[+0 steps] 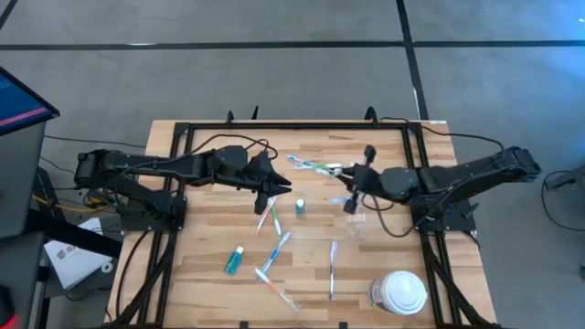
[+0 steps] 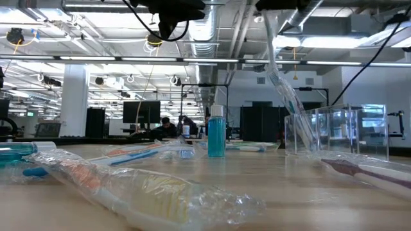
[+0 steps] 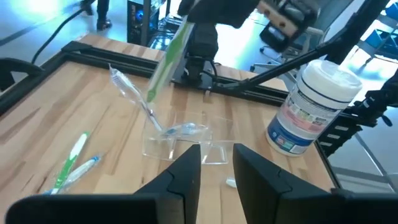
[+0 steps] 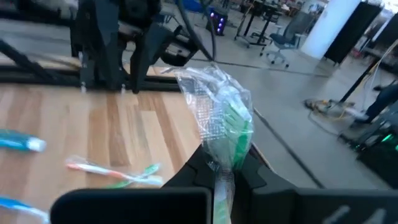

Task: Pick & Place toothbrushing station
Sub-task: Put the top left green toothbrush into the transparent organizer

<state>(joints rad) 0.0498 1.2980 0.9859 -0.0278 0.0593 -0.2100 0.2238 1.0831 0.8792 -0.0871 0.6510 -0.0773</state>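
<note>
Right gripper (image 4: 224, 171) centre-right of the high view, fingers clamped on a wrapped green toothbrush (image 4: 231, 134), above the clear cup (image 3: 177, 140), which sits right of centre on the table (image 1: 201, 265) with one toothbrush (image 3: 134, 96) leaning in it. Left gripper (image 3: 216, 165) just left of centre, fingers apart, holding nothing. Teal bottle (image 1: 299, 206) upright mid-table; other brushes and a teal tube (image 1: 235, 261) lie lower centre, white lidded container (image 1: 399, 292) lower right.

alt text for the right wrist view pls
The right gripper is shut on a green toothbrush in crinkled clear wrapping, held above the wooden table. A teal tube and more wrapped toothbrushes lie on the table.
</note>
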